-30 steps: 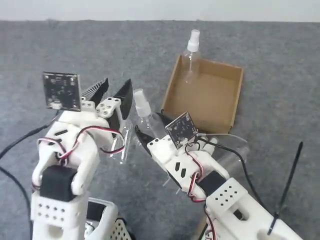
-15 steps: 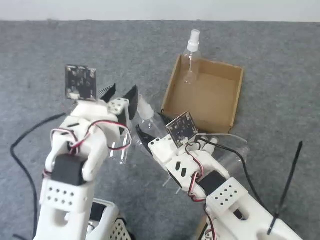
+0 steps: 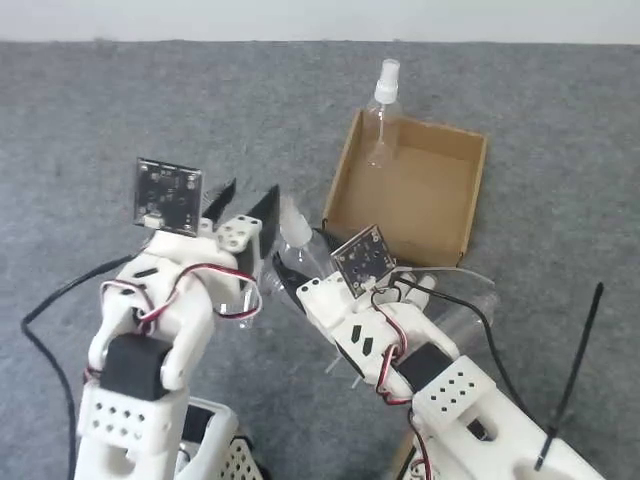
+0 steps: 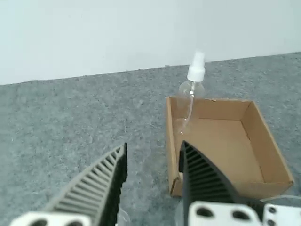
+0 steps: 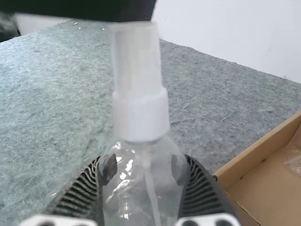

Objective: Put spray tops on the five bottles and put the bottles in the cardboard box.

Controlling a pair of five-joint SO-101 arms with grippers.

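Grey felt covered the tabletop (image 3: 120, 100); a pale wall was noted behind it. A cardboard box (image 3: 476, 190) was recorded lying open-topped on the far side, right of centre in the high view. Bottle A (image 3: 382, 130), clear, was observed standing upright in the box's far left corner, with white spray top A (image 3: 386, 80) fitted. Bottle B (image 5: 141, 183), also clear, was held upright just beside the box's near left corner, clasped around its body by the fingers of the right gripper (image 3: 300, 258). White spray top B (image 5: 139, 103) was seated on its neck. The left gripper (image 4: 154, 155) was positioned just beside spray top B, on the side away from the box, fingers spread apart with nothing between them. Contact between that gripper and spray top B could not be determined.
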